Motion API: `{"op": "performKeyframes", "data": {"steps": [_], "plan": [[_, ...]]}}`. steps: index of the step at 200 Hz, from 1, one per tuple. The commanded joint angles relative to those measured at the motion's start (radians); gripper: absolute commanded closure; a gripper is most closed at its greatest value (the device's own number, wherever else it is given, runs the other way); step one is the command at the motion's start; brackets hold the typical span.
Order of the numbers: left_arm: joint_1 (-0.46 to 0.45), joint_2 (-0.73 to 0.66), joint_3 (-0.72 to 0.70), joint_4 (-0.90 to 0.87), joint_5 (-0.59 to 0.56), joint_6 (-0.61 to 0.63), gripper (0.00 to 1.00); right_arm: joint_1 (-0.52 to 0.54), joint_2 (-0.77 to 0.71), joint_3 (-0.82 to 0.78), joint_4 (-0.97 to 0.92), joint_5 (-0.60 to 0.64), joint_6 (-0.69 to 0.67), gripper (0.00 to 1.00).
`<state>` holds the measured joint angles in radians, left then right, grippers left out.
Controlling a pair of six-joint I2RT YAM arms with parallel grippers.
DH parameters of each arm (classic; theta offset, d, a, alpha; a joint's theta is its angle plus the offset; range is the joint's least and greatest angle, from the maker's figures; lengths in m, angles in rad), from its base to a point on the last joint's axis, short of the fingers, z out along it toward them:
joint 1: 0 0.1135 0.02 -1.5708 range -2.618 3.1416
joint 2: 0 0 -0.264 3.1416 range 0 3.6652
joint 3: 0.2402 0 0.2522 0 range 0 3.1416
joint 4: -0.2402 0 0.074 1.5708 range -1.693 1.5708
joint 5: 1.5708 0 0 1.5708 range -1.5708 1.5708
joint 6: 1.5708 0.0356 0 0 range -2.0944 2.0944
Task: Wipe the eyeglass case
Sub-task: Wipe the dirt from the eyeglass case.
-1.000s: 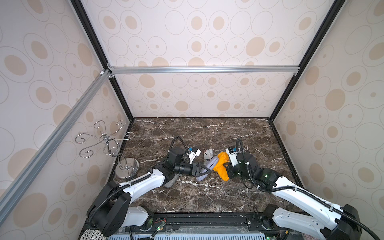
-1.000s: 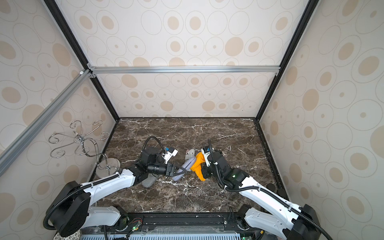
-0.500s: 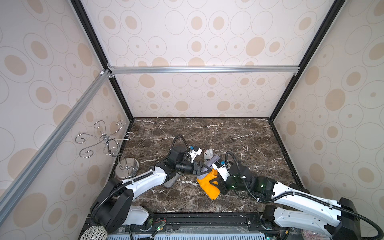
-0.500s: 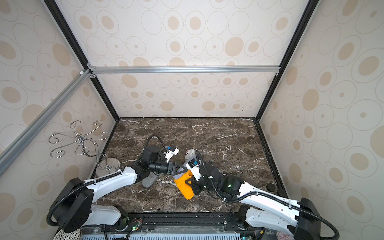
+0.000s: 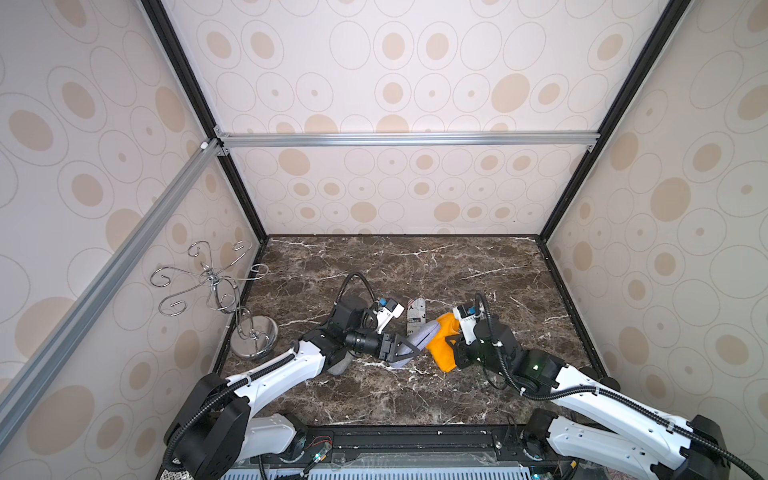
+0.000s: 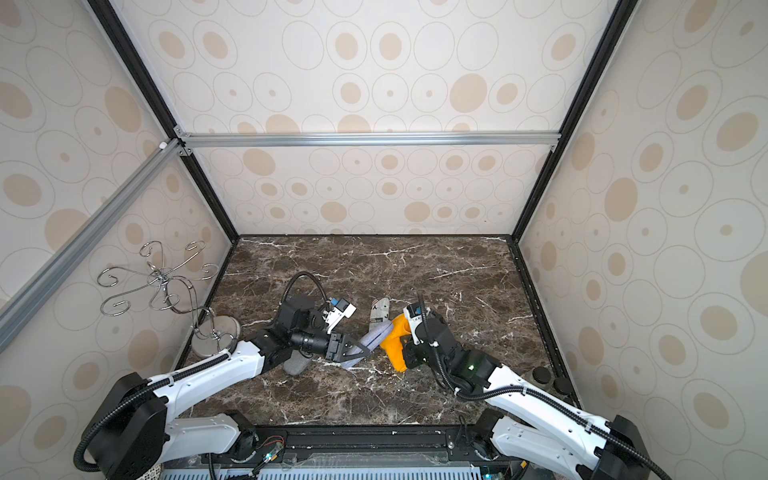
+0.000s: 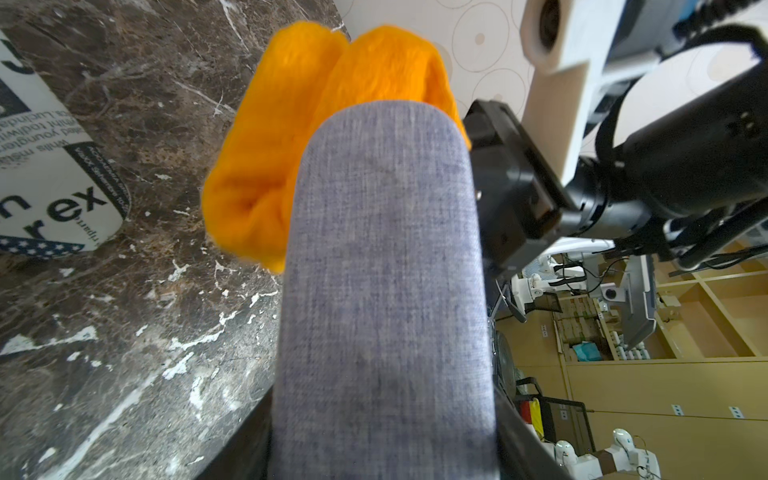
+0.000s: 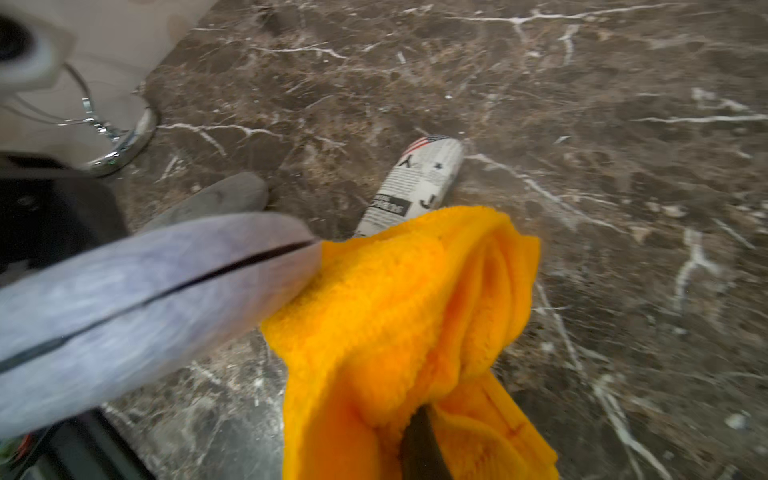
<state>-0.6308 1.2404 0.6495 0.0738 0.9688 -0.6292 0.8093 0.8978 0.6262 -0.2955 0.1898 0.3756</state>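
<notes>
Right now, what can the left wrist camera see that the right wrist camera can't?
Only the left wrist camera sees the right arm from outside and, past it, a room with wooden shelves. Only the right wrist camera sees the shiny stand by its round base, a darker grey case lying on the marble table, and the dark seam along the blue-grey eyeglass case. Both see that case, the orange cloth bunched at its tip, the newspaper-print case and the table.
</notes>
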Motion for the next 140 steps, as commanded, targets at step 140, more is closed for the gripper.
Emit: {"op": "performKeyframes", "data": {"steps": [140], "plan": [[-0.010,0.229,0.112,-0.014,-1.042,0.063,0.51,-0.019,-0.284,0.007,-0.230,-0.131,-0.008,1.00]]}}
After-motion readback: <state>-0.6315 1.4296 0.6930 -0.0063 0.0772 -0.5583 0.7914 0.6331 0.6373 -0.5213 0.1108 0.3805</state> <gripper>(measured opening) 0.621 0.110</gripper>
